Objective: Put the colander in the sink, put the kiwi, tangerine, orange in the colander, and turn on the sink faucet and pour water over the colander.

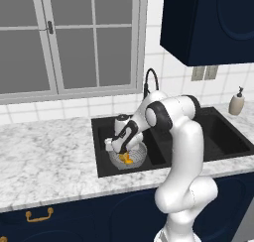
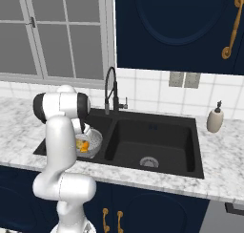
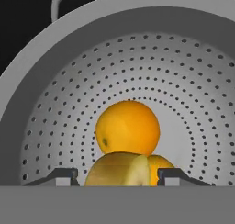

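step: releasing fruit into grey perforated metal colander [image 3: 55, 103] | claw [image 3: 117, 176]: part open, yellowish-brown fruit [image 3: 117, 170] between tips, grip unclear | round orange fruit [image 3: 127, 126] just beyond | advice: open fully, lift straight up

I find no text, label, brand, number or sign that I can read anywhere around me. The soap dispenser bottle [image 2: 215, 118] at the back of the worktop [image 2: 224, 155] carries no lettering that I can make out. The two pale wall plates [image 2: 184, 79] on the tiles are blank. The dark cabinet doors [image 2: 181, 22] above bear only a moulded oval, with no writing on them. The fruits [image 3: 127, 126] in the colander [image 3: 59, 81] under my hand have no stickers or marks that read as writing.
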Robot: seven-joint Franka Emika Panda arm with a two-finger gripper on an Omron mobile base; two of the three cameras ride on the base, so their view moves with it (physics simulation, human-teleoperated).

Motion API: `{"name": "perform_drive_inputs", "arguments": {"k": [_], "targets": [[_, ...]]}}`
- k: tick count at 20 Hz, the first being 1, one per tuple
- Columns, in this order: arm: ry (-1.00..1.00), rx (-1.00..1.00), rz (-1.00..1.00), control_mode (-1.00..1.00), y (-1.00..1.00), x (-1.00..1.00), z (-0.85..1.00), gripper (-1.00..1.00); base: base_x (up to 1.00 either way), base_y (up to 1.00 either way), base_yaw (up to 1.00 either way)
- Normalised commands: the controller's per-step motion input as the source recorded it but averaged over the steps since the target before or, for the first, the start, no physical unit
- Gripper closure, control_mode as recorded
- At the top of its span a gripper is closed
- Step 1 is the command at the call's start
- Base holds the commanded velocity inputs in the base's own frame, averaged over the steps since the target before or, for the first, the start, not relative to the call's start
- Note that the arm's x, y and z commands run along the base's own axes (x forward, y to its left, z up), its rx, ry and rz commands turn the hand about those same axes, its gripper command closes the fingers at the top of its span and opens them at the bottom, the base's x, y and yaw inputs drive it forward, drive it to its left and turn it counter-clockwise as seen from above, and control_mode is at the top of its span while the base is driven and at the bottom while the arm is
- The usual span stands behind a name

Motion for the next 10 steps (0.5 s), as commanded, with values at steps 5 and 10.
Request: {"name": "perform_drive_inputs", "arguments": {"k": [5,10], "targets": [[0.0,0.0,0.0,-1.0,0.0,0.0,0.0,-1.0,0.0,0.0,0.0],[0.0,0.0,0.03,-1.0,-0.01,-0.04,0.45,-1.0,0.0,0.0,0.0]]}}
